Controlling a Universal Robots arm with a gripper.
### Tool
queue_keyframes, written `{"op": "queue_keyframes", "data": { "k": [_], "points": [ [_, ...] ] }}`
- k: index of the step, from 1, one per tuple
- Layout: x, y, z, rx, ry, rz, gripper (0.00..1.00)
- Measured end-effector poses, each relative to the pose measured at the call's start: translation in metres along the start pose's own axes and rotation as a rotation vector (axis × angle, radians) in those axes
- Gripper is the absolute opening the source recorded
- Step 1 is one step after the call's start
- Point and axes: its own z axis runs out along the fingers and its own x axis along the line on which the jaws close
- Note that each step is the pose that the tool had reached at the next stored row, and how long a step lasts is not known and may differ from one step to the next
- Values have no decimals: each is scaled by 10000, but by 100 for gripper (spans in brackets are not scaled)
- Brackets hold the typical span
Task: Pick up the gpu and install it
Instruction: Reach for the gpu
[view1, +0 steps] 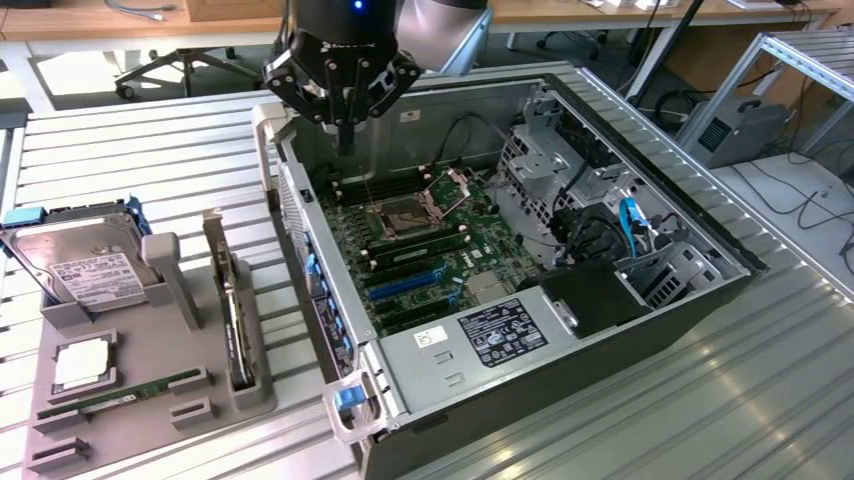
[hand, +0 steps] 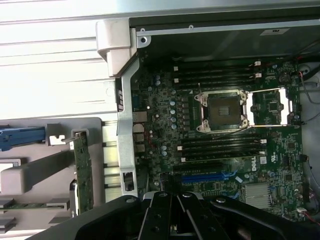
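The gpu (view1: 236, 318) is a slim long card standing on its edge in a slot of the grey holder (view1: 134, 440), on the exterior view's left, beside the open computer case (view1: 561, 320). In the wrist view the gpu (hand: 83, 172) shows as a narrow board with a metal bracket at one end. My gripper (view1: 347, 138) hangs over the left side of the case, above the motherboard (view1: 441, 245), well apart from the gpu. Its fingers (hand: 161, 215) are shut together with nothing between them.
The holder also carries a silver hard drive (view1: 83, 268), a CPU chip (view1: 83, 362) and a green RAM stick (view1: 120, 395). On the motherboard I see the open CPU socket (hand: 223, 111) and a blue slot (hand: 205, 177). Drive cages and cables (view1: 601, 225) fill the case's other side.
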Motion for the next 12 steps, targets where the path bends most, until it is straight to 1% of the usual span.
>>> {"op": "queue_keyframes", "data": {
  "k": [12],
  "points": [
    [26,-2,-1,0,0,0,11]
  ]
}}
